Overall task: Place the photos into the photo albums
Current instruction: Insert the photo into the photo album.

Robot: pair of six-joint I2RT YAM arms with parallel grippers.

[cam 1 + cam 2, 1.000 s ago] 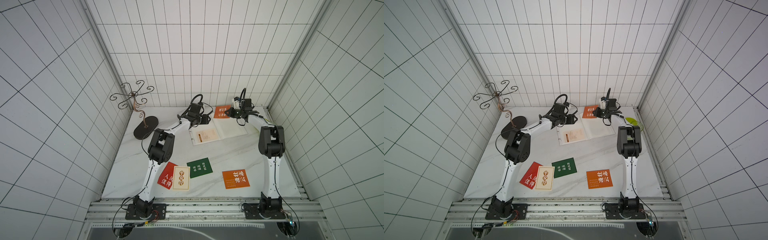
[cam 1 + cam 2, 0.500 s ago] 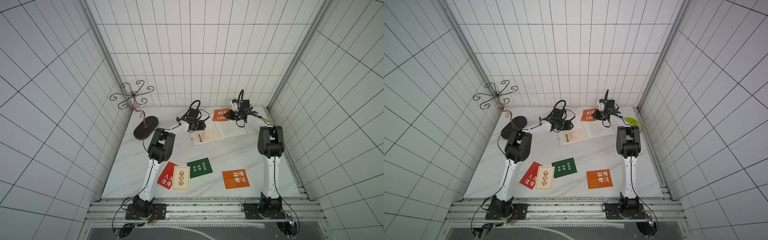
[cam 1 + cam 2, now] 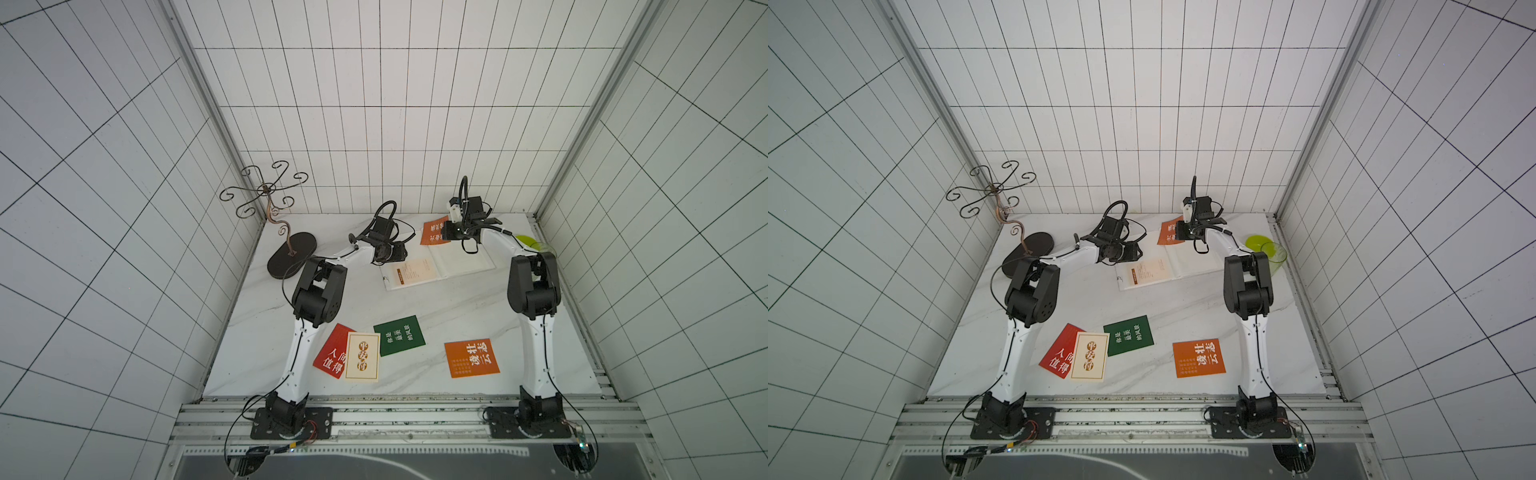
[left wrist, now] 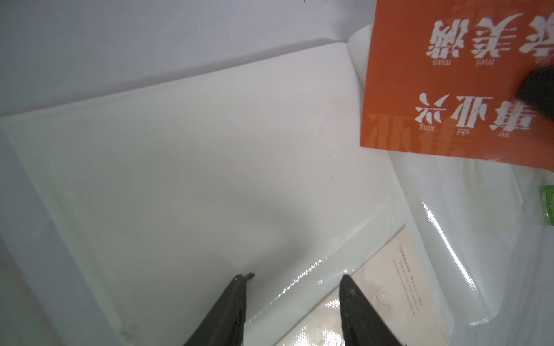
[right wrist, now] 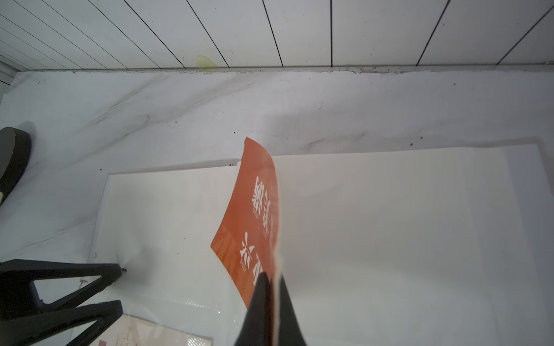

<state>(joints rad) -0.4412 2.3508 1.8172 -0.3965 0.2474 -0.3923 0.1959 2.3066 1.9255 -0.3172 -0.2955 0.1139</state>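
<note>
The photo album (image 3: 465, 259) lies open at the back of the table, with a cream photo (image 3: 415, 272) under the clear film of its left page. My right gripper (image 3: 444, 233) is shut on an orange photo (image 5: 254, 209), held tilted above the album's middle (image 5: 389, 239). My left gripper (image 4: 292, 278) is open, its fingertips (image 4: 239, 287) low on the white left page (image 4: 180, 179) at the film's edge. Near the table's front lie a red photo (image 3: 330, 353), a cream photo (image 3: 362, 361) overlapping it, a dark green photo (image 3: 400, 336) and another orange photo (image 3: 471, 357).
A curly metal stand (image 3: 286, 253) on a dark oval base occupies the back left corner. A green cup (image 3: 1273, 253) sits by the right wall, behind the right arm's elbow. The back wall runs close behind the album.
My left gripper has come down and forward onto the album's left page. The right gripper has shifted slightly left with the orange photo.
</note>
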